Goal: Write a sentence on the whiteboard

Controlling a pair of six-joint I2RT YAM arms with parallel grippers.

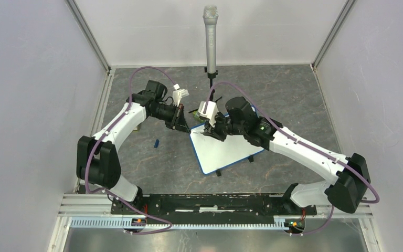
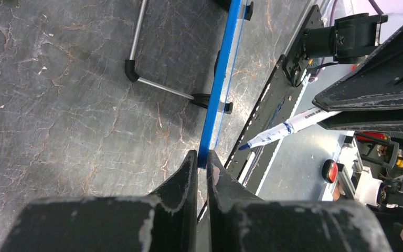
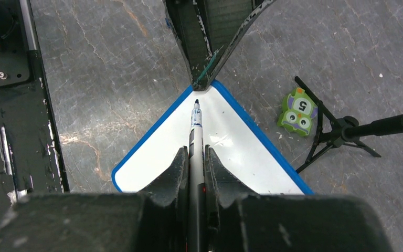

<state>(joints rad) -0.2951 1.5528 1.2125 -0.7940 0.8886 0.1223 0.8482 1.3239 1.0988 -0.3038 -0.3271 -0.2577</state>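
Note:
The whiteboard point(image 1: 225, 149) lies at an angle mid-table, white with a thin blue edge point(image 2: 220, 79) and raised on small black feet. My left gripper point(image 2: 202, 157) is shut on its far-left corner, the blue edge pinched between the jaws. My right gripper point(image 3: 195, 153) is shut on a marker point(image 3: 196, 118). The marker's dark tip hovers just over that same corner, a little short of the left fingers point(image 3: 204, 79). Whether the tip touches the board I cannot tell. No sentence shows, and the white face point(image 3: 231, 152) is blank where I can see it.
A microphone point(image 1: 210, 39) stands on a small tripod point(image 3: 336, 134) behind the board. A green owl figure marked 5 point(image 3: 299, 113) sits beside the tripod legs. A small blue cap point(image 1: 157, 143) lies on the table left of the board. Walls close in both sides.

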